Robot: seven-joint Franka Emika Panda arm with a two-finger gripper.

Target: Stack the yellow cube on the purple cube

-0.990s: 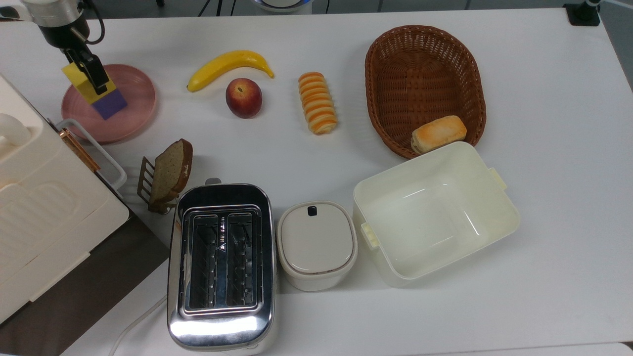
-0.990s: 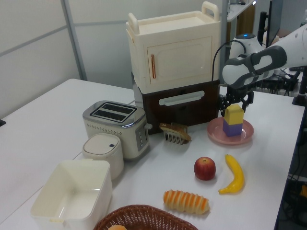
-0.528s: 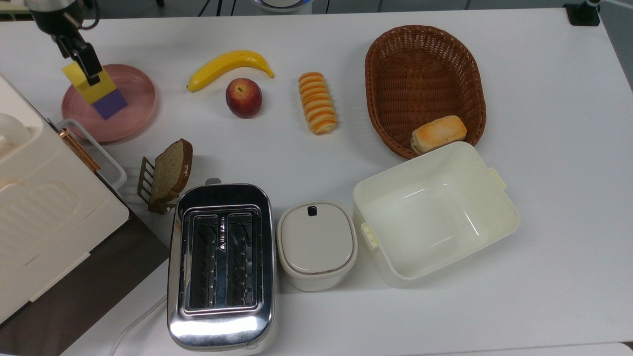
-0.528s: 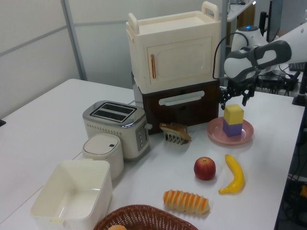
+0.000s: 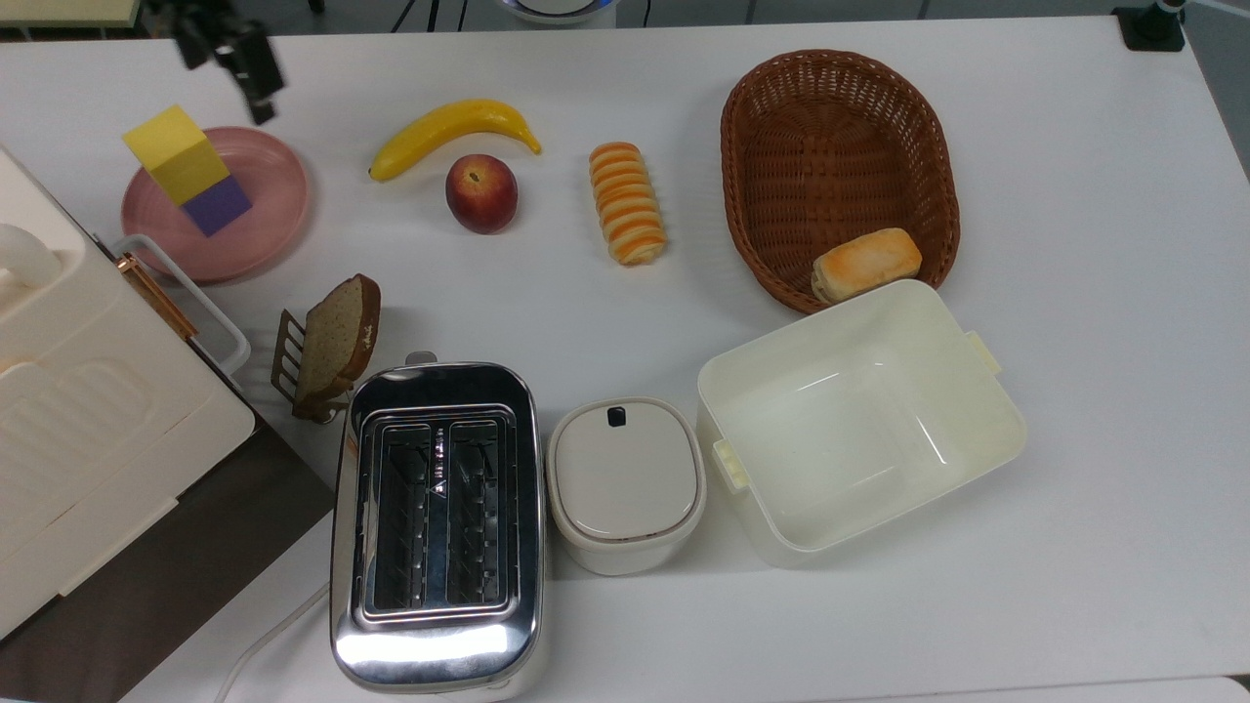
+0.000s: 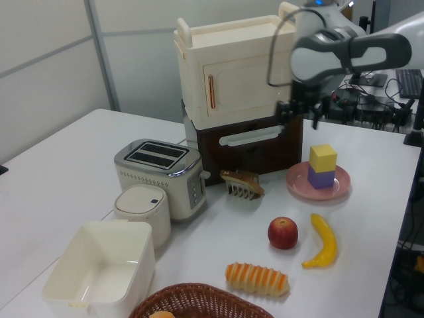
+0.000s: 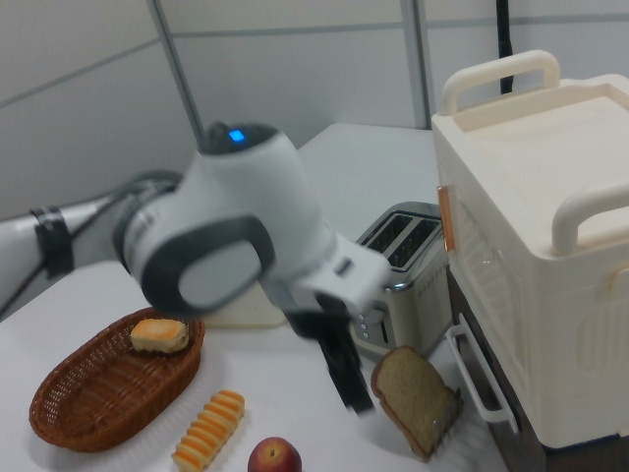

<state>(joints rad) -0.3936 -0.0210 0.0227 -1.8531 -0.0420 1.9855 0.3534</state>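
In the top view's upper left, the yellow cube [image 5: 178, 153] sits squarely on the purple cube [image 5: 219, 205], both on the pink plate [image 5: 278, 200]. My gripper [image 6: 301, 111] hangs clear above them, fingers parted and holding nothing. I judge the yellow block light, stiff and matte, not slippery; its flat opposite side faces are where I would pinch it.

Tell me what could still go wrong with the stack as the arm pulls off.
1. The yellow cube sits on the purple cube with nothing holding it; a knock to the pink plate could topple it.
2. The end effector is close to the cream cabinet in the left view, so a careless swing might clip it.
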